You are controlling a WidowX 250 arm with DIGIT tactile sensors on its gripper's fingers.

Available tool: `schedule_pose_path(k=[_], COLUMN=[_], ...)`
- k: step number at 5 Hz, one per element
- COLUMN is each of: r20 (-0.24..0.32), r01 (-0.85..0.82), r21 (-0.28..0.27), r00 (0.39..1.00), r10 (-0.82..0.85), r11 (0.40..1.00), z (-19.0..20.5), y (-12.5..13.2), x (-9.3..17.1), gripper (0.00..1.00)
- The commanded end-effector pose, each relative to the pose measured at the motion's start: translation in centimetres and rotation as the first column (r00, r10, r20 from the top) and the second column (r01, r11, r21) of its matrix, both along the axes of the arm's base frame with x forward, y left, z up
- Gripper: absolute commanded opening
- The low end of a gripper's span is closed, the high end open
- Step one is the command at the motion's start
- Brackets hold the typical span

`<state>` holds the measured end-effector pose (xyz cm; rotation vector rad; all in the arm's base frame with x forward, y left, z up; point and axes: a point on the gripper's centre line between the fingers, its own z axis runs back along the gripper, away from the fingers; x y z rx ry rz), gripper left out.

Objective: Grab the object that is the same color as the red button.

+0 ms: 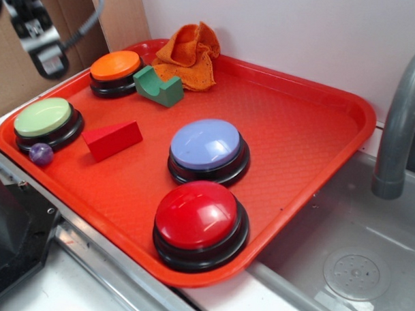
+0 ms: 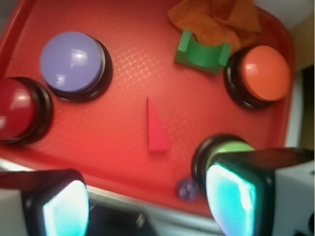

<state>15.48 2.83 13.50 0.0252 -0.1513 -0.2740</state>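
Gripper of mine hangs wide open and empty at the bottom of the wrist view, above the red tray's near rim. Mid-frame lies the red wedge block, between the lavender button and the green-topped button; the red button sits at far left.

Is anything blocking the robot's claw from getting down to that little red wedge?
Nothing visible does. The gripper is open and high above the tray's near edge. The red wedge lies alone on bare tray; the green button and purple ball sit beside it, apart.
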Motion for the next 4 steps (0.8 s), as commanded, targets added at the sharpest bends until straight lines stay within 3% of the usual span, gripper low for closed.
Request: schedule_pose_path(k=[1,3,4], r20=[0.023,0.023,-0.014], r01=[0.076,0.176,0.192], r21=[-0.02,-0.13,-0.092], r00=[0.997,0.984,0.981], r10=[-0.076,-0.175,-0.195], r11=[0.997,0.976,0.977], z=[-6.4,-11.4,-11.5], y=[1.1,0.3,-0.1], x=[2.1,3.5,3.8], gripper=[1.0,1.0,1.0])
